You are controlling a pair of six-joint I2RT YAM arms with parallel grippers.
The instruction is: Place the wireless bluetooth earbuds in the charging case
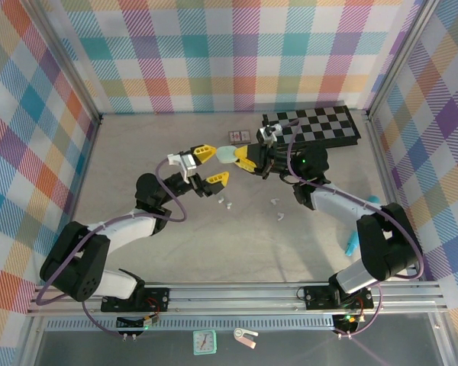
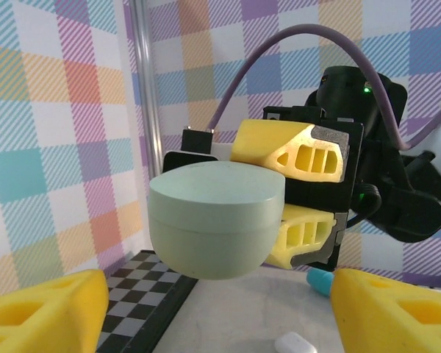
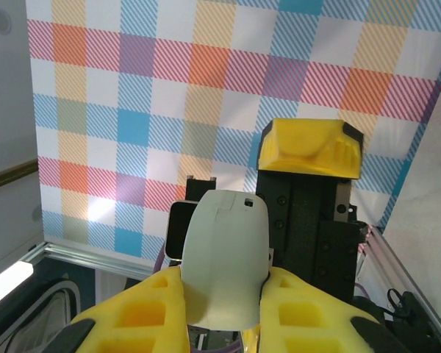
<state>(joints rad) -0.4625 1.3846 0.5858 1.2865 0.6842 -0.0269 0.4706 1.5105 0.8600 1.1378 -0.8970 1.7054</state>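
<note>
Right tool [image 1: 243, 158] clamping charging case [image 1: 227, 155] (closed), left tool [image 1: 211, 166] agape

This looks like a robot test cell in a lab. A left arm [image 1: 130, 226] and a right arm [image 1: 340, 203] are bolted to an aluminium rail [image 1: 237, 292] at the near edge of a plain grey desk [image 1: 137, 149], boxed in by bright checked cloth walls [image 1: 214, 53].

Smooth matt pale-green plastic charging case [image 2: 217, 220], small white plastic earbuds [image 1: 227, 203], brushed metal frame rail [image 1: 237, 292], matt grey tabletop [image 1: 137, 145]
</note>
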